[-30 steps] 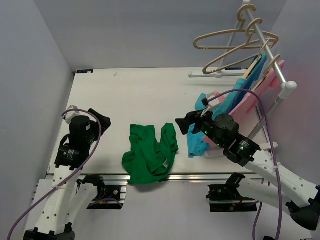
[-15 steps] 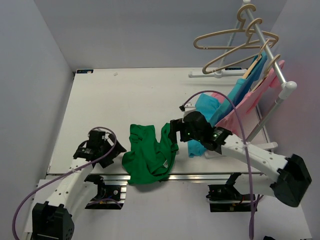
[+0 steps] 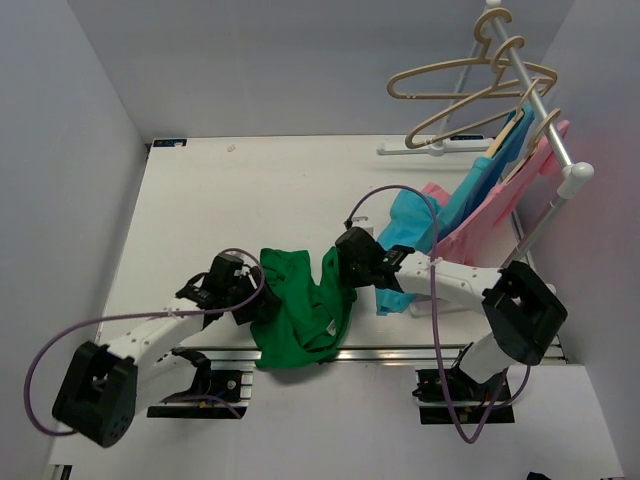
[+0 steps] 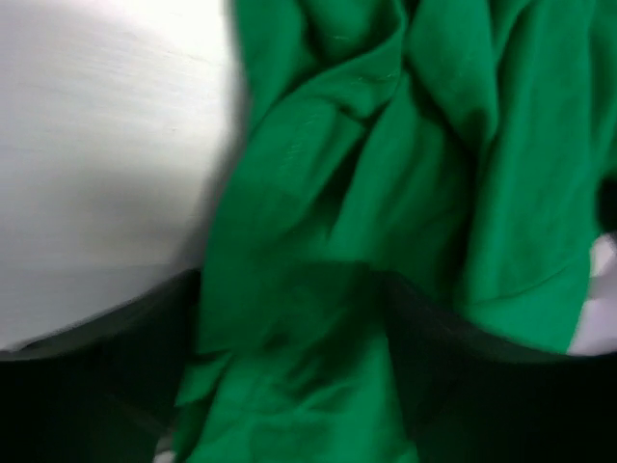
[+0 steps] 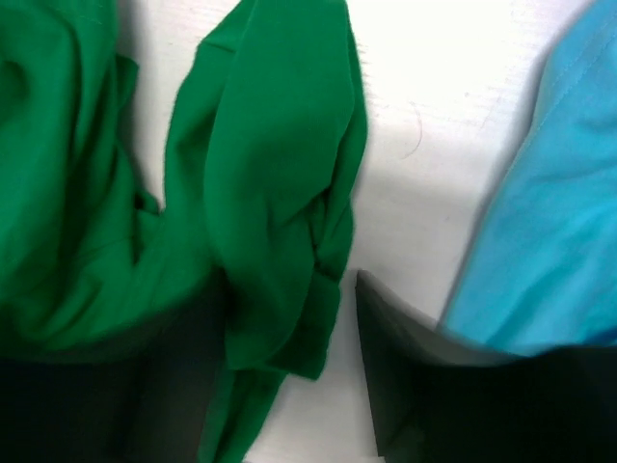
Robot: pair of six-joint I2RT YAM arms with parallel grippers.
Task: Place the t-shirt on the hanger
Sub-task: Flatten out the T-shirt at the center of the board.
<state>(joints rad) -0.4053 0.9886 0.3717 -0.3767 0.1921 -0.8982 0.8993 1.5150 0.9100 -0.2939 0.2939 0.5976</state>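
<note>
The green t-shirt (image 3: 300, 310) lies crumpled at the table's near edge. My left gripper (image 3: 262, 302) is low on its left side. In the left wrist view my left gripper (image 4: 289, 386) stands open, its dark fingers (image 4: 135, 376) either side of a bunch of t-shirt (image 4: 386, 174) cloth. My right gripper (image 3: 345, 268) is at the shirt's upper right part. In the right wrist view my right gripper (image 5: 289, 367) is open around a green fold of the t-shirt (image 5: 275, 193), with bare table between the cloth and the right finger. A beige hanger (image 3: 470, 80) hangs on the rack, far right.
A light blue garment (image 3: 412, 235) and a pink garment (image 3: 500, 205) hang from the slanted white rack pole (image 3: 545, 120), just behind my right arm. Several beige hangers hang above them. The blue cloth (image 5: 549, 251) is close to my right finger.
Both arms have swung in from the sides and come down onto the t-shirt, left from the left, right from the right. Both pairs of jaws have narrowed around cloth.
</note>
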